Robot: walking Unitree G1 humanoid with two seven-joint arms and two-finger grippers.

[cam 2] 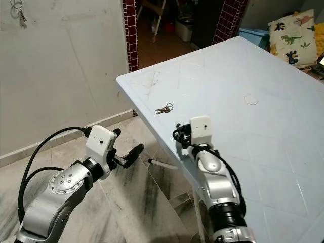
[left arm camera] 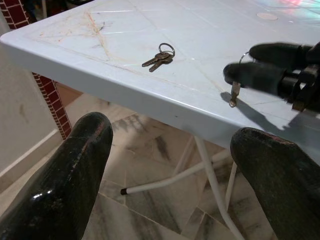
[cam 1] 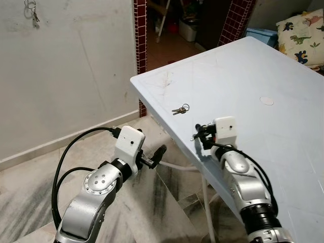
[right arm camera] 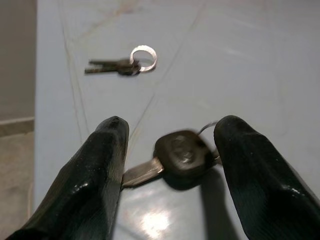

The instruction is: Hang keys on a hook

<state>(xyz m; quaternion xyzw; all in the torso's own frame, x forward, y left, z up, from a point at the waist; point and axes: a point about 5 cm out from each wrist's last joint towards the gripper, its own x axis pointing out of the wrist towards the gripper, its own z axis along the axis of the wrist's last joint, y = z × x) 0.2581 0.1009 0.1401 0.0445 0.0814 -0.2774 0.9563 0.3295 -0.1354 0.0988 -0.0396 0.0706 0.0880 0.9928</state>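
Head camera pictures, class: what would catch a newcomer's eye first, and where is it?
First, the right hand over the near edge of the pale blue table, its fingers around a black-headed key. Next, a small bunch of keys on a ring lying on the table just beyond it, near the corner. Last, the keys on the wall hook high on the white wall, far to the left.
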